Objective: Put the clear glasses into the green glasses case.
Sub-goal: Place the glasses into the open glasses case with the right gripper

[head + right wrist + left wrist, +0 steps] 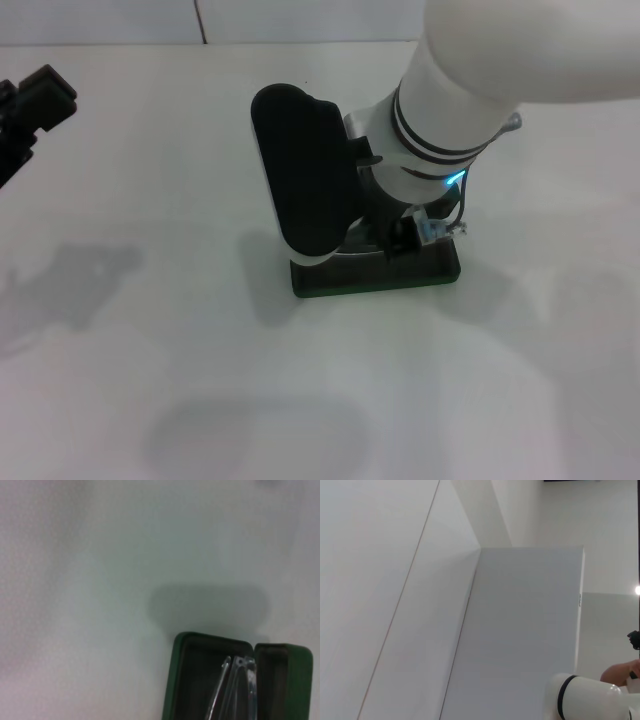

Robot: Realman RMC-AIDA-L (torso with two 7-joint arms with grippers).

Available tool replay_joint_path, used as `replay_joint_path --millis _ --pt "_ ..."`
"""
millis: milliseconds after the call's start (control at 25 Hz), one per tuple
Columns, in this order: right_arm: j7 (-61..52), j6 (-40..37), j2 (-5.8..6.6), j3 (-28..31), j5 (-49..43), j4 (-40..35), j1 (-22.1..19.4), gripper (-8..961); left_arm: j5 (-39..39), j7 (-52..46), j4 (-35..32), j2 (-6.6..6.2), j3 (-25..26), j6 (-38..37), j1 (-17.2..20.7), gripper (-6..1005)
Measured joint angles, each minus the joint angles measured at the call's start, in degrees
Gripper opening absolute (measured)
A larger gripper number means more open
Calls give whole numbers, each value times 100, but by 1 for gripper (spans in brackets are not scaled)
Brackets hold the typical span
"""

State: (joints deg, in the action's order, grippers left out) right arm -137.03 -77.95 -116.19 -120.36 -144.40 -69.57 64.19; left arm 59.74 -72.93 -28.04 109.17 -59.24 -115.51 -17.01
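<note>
The green glasses case [375, 277] lies open at the table's middle, its lid on the far side, mostly hidden by my right gripper. My right gripper [402, 236] reaches down into the case from the upper right, mostly hidden by its white wrist. The clear glasses [437, 229] poke out beside it, above the case's right end. In the right wrist view the clear glasses [234, 685] rise out of the dark lining of the green glasses case [172, 680] toward the camera, held up off the bottom. My left gripper [30, 105] is parked at the far left edge.
The white table [150, 350] spreads around the case on all sides, with only shadows on it. The left wrist view shows pale walls and a part of my right arm [585, 700] in a corner.
</note>
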Motion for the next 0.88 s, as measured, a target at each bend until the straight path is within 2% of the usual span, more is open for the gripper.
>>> replay_joint_path --millis 240,880 --pt "4 222 0 -87 -113 13 -65 48 5 7 1 -1 0 -3 43 110" --pt "-35 194 0 -140 -151 43 -84 55 11 41 17 26 -12 -1 -4 111"
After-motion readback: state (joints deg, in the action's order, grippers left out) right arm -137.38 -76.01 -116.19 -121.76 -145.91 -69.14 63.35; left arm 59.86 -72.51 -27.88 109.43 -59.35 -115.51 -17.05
